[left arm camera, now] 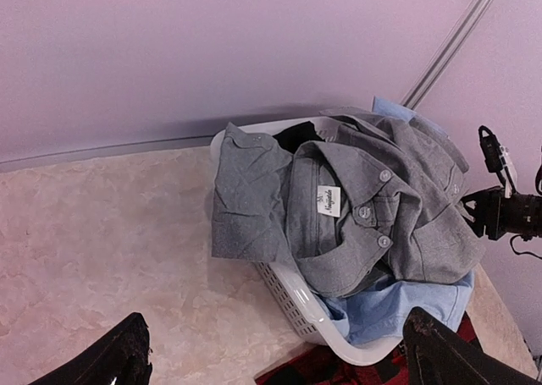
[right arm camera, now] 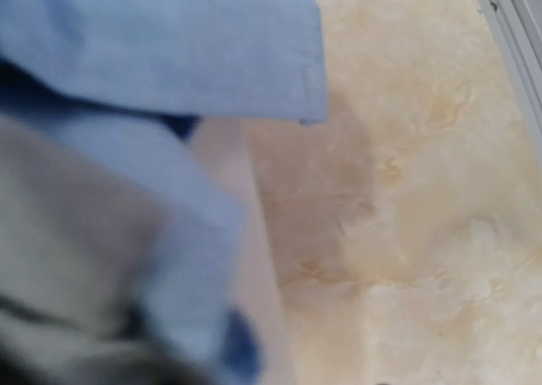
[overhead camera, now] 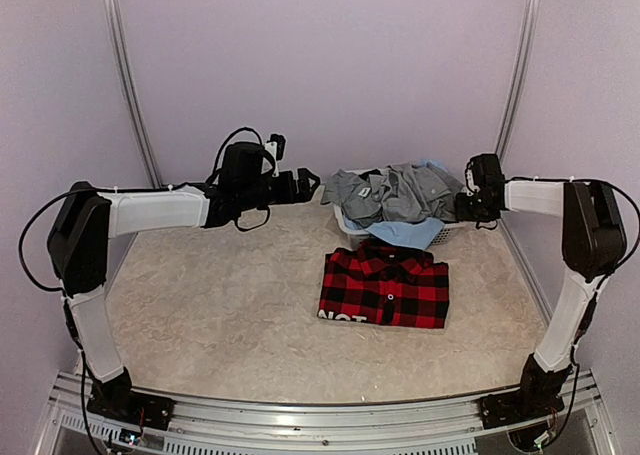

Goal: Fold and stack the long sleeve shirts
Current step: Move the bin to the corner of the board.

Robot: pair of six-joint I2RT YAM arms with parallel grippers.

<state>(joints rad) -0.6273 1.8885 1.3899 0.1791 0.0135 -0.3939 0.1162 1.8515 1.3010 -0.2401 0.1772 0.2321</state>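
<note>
The grey shirt (overhead camera: 395,193) (left arm camera: 356,207) lies crumpled on top of a white laundry basket (left arm camera: 292,296), collar and label up. In front of the basket the red-and-black plaid shirt (overhead camera: 385,287) (left arm camera: 313,370) lies folded on the table, white lettering at its near left corner. My left gripper (overhead camera: 305,185) (left arm camera: 275,334) hovers just left of the basket, open and empty. My right gripper (overhead camera: 466,203) (left arm camera: 495,211) is pressed against the grey shirt's right edge at the basket. Its fingers do not show in the right wrist view, which shows blurred cloth on the left and tabletop on the right.
A light blue shirt (overhead camera: 410,233) (left arm camera: 398,305) (right arm camera: 169,38) hangs over the basket's front rim under the grey one. Purple walls with metal rails (overhead camera: 125,65) enclose the back and sides. The beige tabletop (overhead camera: 220,305) stretches left and toward the front.
</note>
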